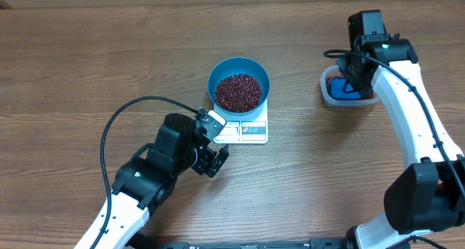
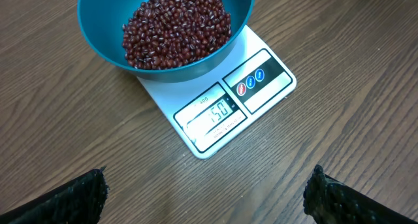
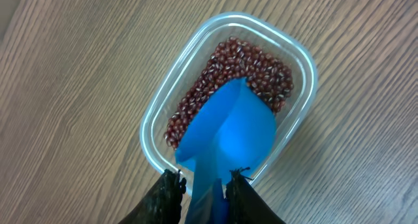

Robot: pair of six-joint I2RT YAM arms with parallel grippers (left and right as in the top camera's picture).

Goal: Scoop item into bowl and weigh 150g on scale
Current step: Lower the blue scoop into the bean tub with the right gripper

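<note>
Bowl (image 2: 98, 18) on scale (image 1: 251, 131), near left gripper (image 2: 209, 175)

The wood-grain table (image 1: 87, 53) carries two things directly. A flat white scale (image 1: 251, 130) lies near its middle. A clear plastic tub (image 3: 151, 129) sits well apart from it, over on the right side.

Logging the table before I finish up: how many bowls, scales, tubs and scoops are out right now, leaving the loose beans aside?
bowl: 1
scale: 1
tub: 1
scoop: 1
Total: 4
</note>
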